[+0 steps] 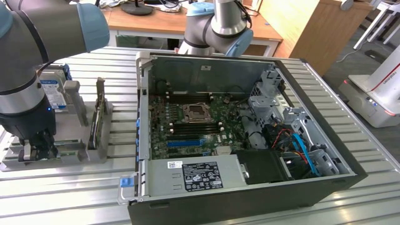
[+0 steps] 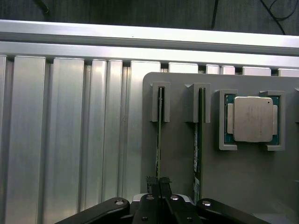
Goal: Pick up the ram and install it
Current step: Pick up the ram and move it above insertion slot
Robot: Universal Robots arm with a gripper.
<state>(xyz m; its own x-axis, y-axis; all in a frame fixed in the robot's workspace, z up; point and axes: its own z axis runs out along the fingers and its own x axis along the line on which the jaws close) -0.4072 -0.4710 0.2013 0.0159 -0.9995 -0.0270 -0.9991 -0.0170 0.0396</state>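
Observation:
The ram (image 2: pixel 159 135) is a thin green stick standing on edge in a slot of the grey holder (image 2: pixel 177 154). My gripper (image 2: pixel 159 181) is at its near end, black fingers pressed together on the stick's edge. A second stick (image 2: pixel 197 144) stands in the neighbouring slot, untouched. In the exterior view my gripper (image 1: pixel 39 149) reaches straight down onto the holder (image 1: pixel 81 150) at the exterior view's left, beside the open computer case (image 1: pixel 250 197). The motherboard's long memory slots (image 1: pixel 190 125) lie inside the case, above and below the processor socket (image 1: pixel 196 112).
A square silver processor (image 2: pixel 252 119) sits in its own recess of the holder. A blue-labelled hard drive (image 1: pixel 53 89) stands at the holder's far end. Cables and a drive cage (image 1: pixel 293 136) fill the case's right side. The table is ribbed aluminium (image 2: pixel 56 140).

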